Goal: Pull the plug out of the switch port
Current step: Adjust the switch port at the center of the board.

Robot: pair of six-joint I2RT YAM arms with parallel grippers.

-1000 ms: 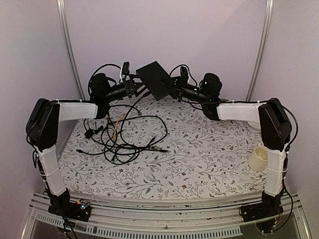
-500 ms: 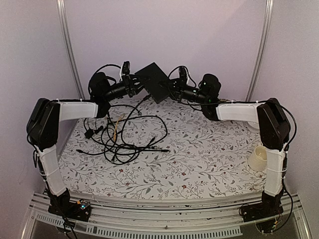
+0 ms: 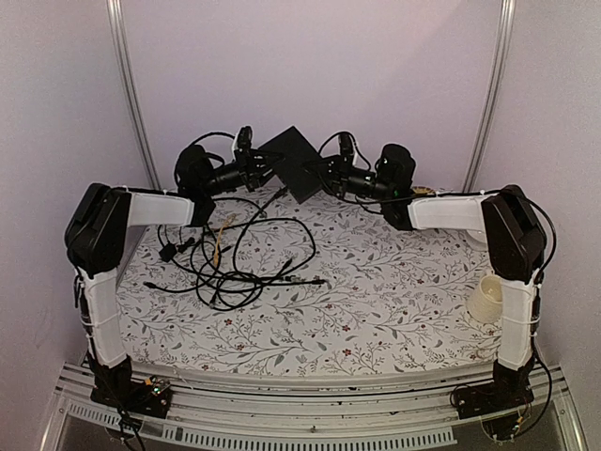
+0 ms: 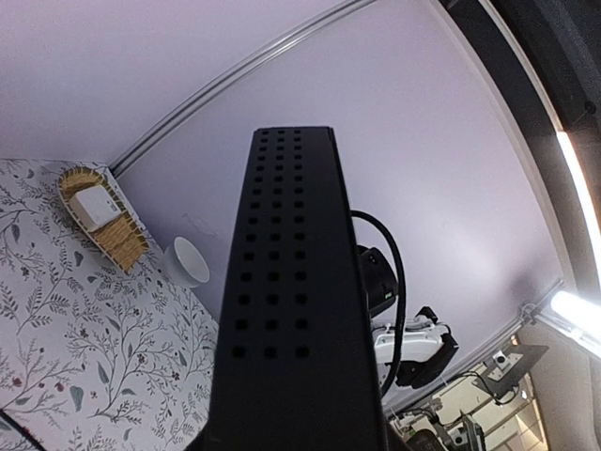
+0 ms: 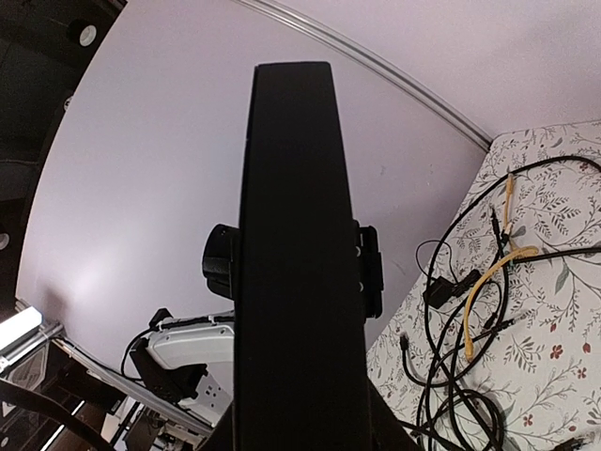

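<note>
Tablecloth (image 3: 376, 301) floral, strewn with cables (image 3: 218, 274); lilac walls (image 3: 376, 75); switch (image 3: 296, 162) aloft, apparently gripped.

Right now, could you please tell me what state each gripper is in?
Left gripper: jaws closed on one side of the switch.
Right gripper: jaws opening around the opposite side of the switch.
</note>
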